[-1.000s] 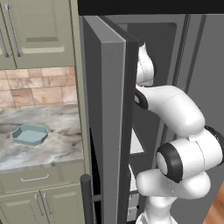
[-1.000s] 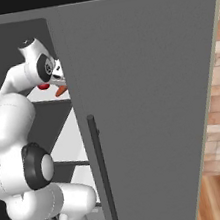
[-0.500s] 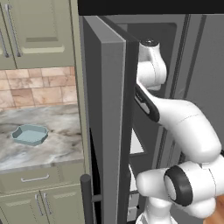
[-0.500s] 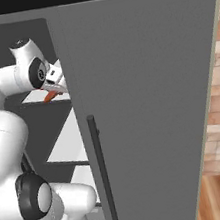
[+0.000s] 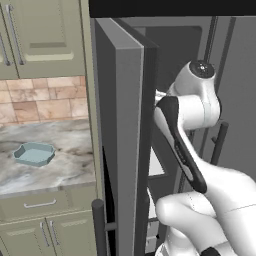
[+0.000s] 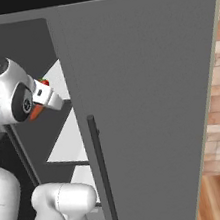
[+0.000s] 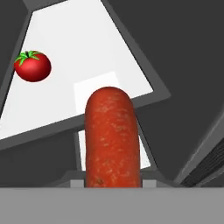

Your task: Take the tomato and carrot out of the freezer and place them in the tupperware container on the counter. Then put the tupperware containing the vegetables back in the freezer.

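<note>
Carrot stands big in the hand cam, clamped in the claw, above a white freezer shelf. Tomato sits on that shelf, well apart. Left cam shows the tupperware container on the counter beside the freezer. Right cam shows the carrot by the hand. No writing anywhere.

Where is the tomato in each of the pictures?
Left base view: not in it.
Right base view: a red sliver of the tomato beside the arm's wrist, upper left, inside the freezer.
Hand view: upper left, resting on the white shelf.
Shared landmark: the white shelf.
</note>
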Available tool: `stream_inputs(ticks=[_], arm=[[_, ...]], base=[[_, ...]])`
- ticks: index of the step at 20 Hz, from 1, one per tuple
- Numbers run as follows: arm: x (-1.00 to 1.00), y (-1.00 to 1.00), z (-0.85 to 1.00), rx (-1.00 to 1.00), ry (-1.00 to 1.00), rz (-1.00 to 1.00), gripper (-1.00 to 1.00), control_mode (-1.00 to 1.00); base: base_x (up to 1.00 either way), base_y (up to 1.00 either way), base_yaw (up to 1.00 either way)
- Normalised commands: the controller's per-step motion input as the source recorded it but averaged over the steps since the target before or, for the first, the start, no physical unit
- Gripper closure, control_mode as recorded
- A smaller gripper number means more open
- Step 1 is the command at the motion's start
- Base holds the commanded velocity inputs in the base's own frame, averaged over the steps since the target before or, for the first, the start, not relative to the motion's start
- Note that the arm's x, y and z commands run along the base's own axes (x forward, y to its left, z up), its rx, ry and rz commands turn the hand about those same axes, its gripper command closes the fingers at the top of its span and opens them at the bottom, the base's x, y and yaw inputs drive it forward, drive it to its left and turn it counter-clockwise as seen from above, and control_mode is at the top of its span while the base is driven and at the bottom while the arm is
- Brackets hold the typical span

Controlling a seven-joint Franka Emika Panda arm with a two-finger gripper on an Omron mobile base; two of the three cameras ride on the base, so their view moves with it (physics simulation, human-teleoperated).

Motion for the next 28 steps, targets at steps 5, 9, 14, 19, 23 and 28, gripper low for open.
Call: stream_inputs(ticks=[5,9,14,19,23,28], arm=[[-1.0,-0.15,0.65,0.04,-0.06,0.02,1.0,-1.0],[-1.0,-0.25,0.52,0.01,0.0,0.0,1.0,-1.0],[-0.8,-0.24,0.23,0.0,0.05,0.0,1.0,-1.0],[-0.6,-0.32,0.0,-0.01,0.1,0.0,1.0,-1.0],[-0.56,-0.19,0.0,0.0,0.06,0.0,1.0,-1.0],[-0.21,-0.01,0.0,0.0,0.01,0.0,1.0,1.0]], base=[[0.0,0.0,0.0],[0.0,0.0,0.0],[0.0,0.0,0.0],[0.0,0.0,0.0],[0.0,0.0,0.0],[-0.47,-0.05,0.0]])
